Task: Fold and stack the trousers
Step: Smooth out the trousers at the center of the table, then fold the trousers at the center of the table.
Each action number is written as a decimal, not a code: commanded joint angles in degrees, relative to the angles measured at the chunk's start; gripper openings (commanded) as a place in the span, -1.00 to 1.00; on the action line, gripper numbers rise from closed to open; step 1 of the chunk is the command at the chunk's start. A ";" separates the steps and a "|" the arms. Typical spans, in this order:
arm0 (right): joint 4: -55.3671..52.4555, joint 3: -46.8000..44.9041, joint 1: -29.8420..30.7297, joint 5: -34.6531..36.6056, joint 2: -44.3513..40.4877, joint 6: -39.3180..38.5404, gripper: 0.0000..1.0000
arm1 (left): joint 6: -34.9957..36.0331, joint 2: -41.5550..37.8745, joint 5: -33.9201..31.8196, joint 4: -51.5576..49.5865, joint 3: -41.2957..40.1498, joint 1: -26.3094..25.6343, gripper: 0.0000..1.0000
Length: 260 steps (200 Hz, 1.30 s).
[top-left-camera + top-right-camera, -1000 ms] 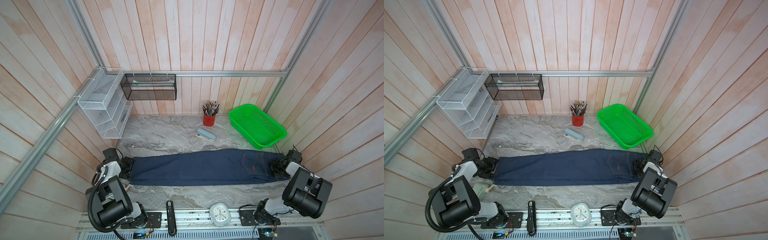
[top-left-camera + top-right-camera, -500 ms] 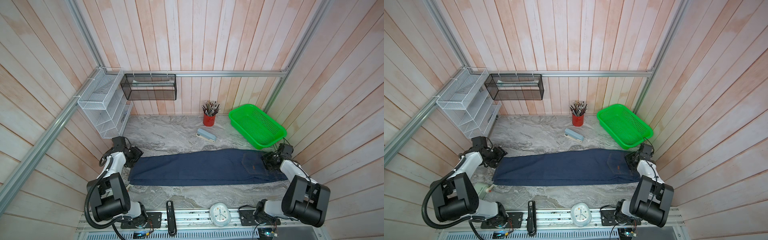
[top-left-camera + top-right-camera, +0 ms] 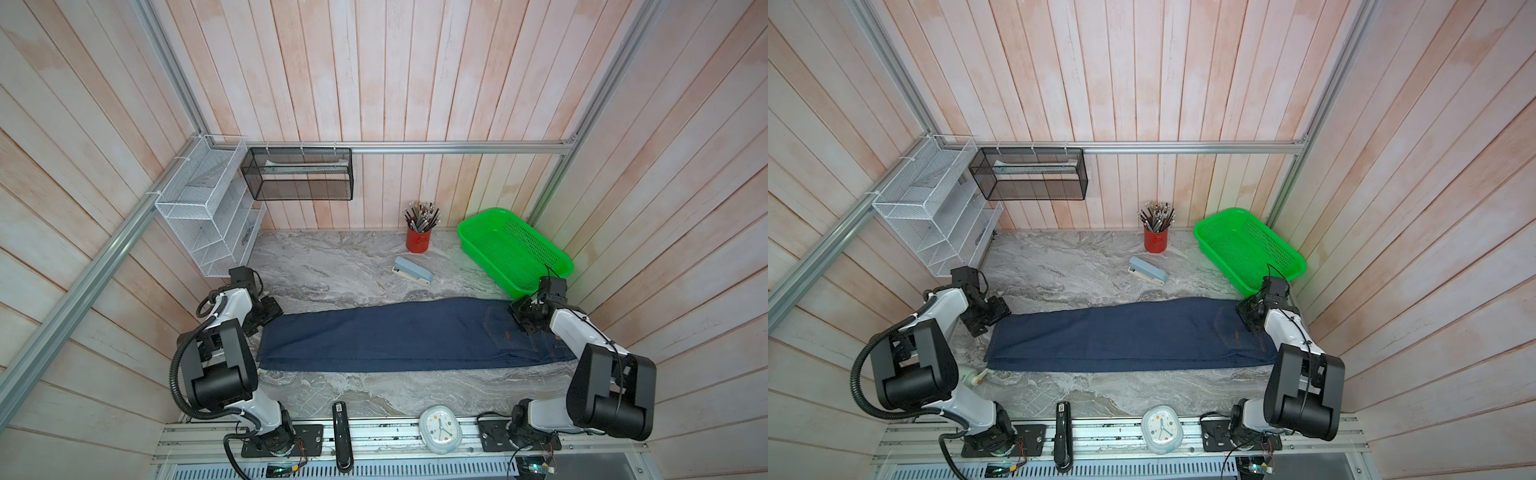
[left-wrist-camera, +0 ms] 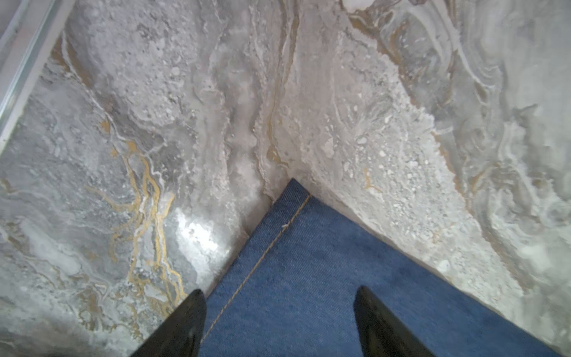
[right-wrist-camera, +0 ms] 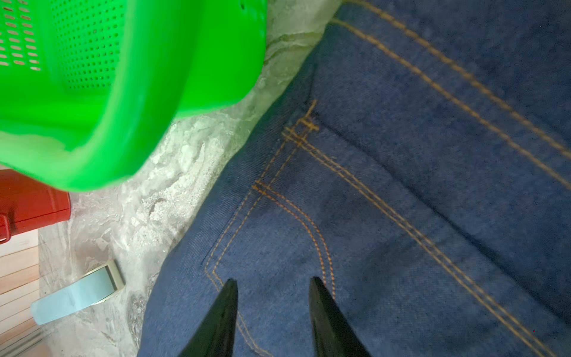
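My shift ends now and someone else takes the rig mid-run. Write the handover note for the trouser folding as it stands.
Left gripper: open, holding nothing, over the hem corner of the trousers.
Right gripper: open, holding nothing, over the waist end by the pocket stitching.
The trousers lie flat across the table, hems toward the left arm, waist toward the right arm, close to the green basket.
Done: they look halved lengthwise, one leg on the other.
Left: the crosswise folds and the stacking.
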 commanded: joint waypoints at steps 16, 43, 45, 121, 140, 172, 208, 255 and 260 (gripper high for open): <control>-6.62 5.51 2.82 3.82 2.29 -2.31 -0.19 | 4.08 5.29 0.20 -2.78 2.42 1.93 0.55; -9.48 9.15 4.95 5.55 4.33 -2.45 -0.19 | 5.44 8.13 4.02 -2.86 3.70 2.87 0.54; -9.65 9.41 5.08 5.64 4.46 -2.44 -0.19 | 5.53 8.44 4.31 -2.84 3.71 2.94 0.53; -13.66 16.38 11.50 8.26 8.59 -1.26 -0.19 | 5.60 12.14 9.75 -2.35 1.00 1.54 0.31; -12.64 15.05 12.65 7.13 8.97 -1.15 -0.18 | 5.50 12.73 10.73 -2.69 0.74 -0.14 0.31; -10.02 11.72 15.12 4.96 8.47 -1.69 -0.18 | 5.03 13.68 10.54 -3.33 1.07 -1.84 0.26; -6.02 8.95 19.60 0.97 8.20 -4.99 -0.19 | 4.14 14.75 7.13 -4.06 0.83 -2.27 0.19; -3.35 7.26 25.23 0.83 6.70 -8.35 -0.19 | 3.91 16.51 4.69 -4.09 -1.04 -2.52 0.07; -2.97 6.94 25.32 0.69 6.49 -8.45 -0.19 | 3.70 16.79 4.25 -4.21 -1.23 -2.68 0.07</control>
